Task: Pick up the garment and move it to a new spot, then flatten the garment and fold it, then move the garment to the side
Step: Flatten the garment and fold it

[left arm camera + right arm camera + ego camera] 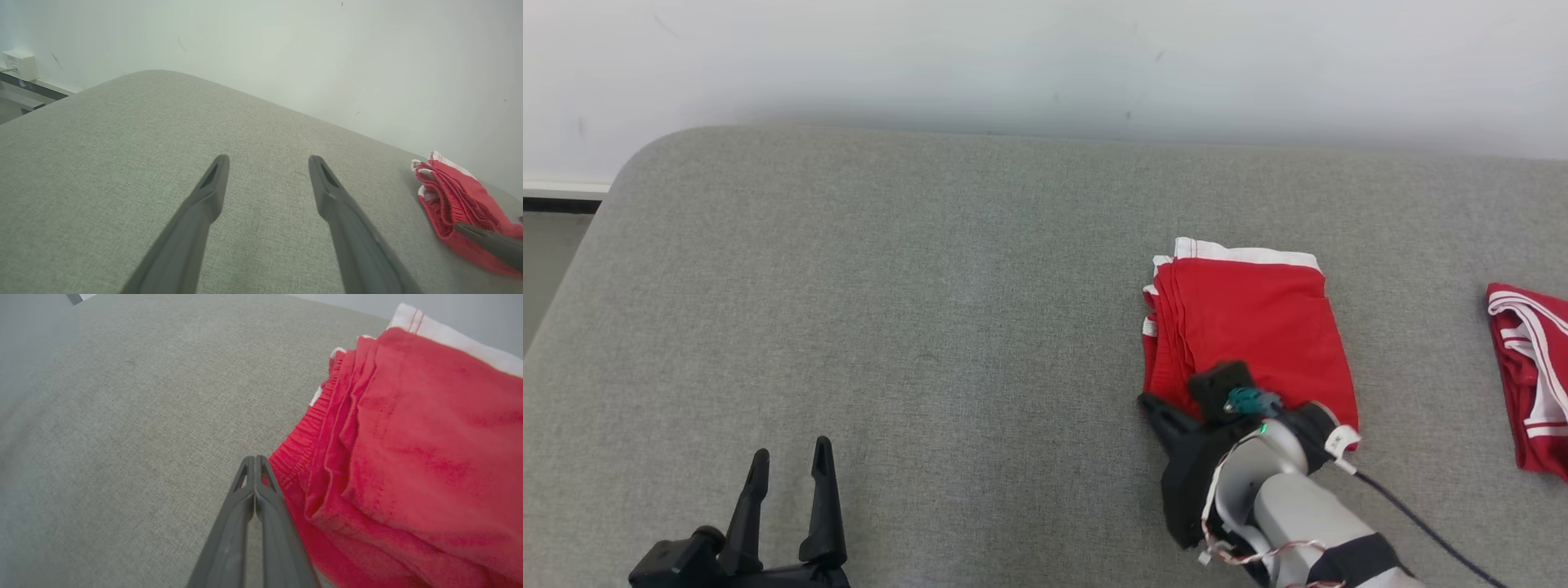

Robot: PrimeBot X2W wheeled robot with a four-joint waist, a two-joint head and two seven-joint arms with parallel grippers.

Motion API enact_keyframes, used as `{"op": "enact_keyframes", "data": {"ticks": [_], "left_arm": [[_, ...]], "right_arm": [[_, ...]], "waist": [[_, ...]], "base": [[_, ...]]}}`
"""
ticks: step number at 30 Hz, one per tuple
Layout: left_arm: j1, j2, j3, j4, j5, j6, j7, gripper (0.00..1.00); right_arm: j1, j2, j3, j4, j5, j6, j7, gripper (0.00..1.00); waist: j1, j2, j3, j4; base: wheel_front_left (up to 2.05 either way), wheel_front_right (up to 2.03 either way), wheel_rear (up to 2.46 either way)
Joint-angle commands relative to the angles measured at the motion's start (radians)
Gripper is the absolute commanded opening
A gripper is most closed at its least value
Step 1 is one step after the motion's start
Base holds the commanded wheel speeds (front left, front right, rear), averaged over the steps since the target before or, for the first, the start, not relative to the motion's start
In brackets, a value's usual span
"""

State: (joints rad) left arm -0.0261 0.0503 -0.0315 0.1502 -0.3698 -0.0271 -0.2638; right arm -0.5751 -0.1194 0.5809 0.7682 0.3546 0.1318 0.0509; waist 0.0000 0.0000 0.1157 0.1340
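A folded red garment (1254, 322) with a white band along its far edge lies on the grey padded surface (915, 286), right of centre. My right gripper (1150, 403) is shut at the garment's near left corner. In the right wrist view its fingers (254, 459) are pressed together, and the tips sit against the elastic edge of the garment (412, 433) with no cloth visible between them. My left gripper (791, 449) stands open and empty at the lower left, far from the cloth. The left wrist view shows the same open left gripper (267, 160) over bare fabric, with the garment (449, 196) at the right.
A second red garment with white stripes (1531, 371) lies at the right edge of the surface. A white wall (1045, 57) runs behind it. The surface's rounded corner (645, 163) is at the far left, and floor lies beyond it.
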Motion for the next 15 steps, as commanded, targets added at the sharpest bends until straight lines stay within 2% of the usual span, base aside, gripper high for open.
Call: {"op": "enact_keyframes", "data": {"ticks": [1,7,12,13,14,15], "left_arm": [[0.008,0.0,0.003,0.002,0.002,-0.001,0.0,1.0],[0.022,0.001,0.015,-0.002,0.011,0.001,0.0,1.0],[0.031,0.0,0.033,-0.006,0.029,-0.004,0.0,1.0],[0.032,0.0,0.035,-0.008,0.036,-0.008,0.0,1.0],[0.032,0.001,0.039,-0.01,0.04,-0.008,0.0,1.0],[0.031,0.001,0.042,-0.012,0.046,-0.012,0.0,1.0]], "right_arm": [[0.013,0.002,0.005,0.0,0.006,-0.003,-0.005,0.0],[0.036,0.023,0.092,-0.051,0.102,-0.003,-0.019,0.0],[0.055,0.007,0.063,-0.134,0.166,-0.003,-0.109,0.0],[0.061,0.001,0.053,-0.153,0.173,-0.003,-0.128,0.36],[0.072,-0.002,0.043,-0.172,0.184,-0.003,-0.143,0.96],[0.082,-0.012,0.023,-0.188,0.188,-0.003,-0.16,1.0]], "waist": [[0.0,0.0,-0.005,-0.002],[0.0,0.0,-0.025,-0.022],[0.0,0.0,-0.047,-0.054],[0.0,0.0,-0.052,-0.06],[0.0,0.0,-0.058,-0.067],[0.0,0.0,-0.063,-0.073]], "base": [[0.0,0.0,0.0],[0.0,0.0,0.0],[0.0,0.0,0.0],[0.0,0.0,0.0],[0.0,0.0,0.0],[0.0,0.0,0.0]]}}
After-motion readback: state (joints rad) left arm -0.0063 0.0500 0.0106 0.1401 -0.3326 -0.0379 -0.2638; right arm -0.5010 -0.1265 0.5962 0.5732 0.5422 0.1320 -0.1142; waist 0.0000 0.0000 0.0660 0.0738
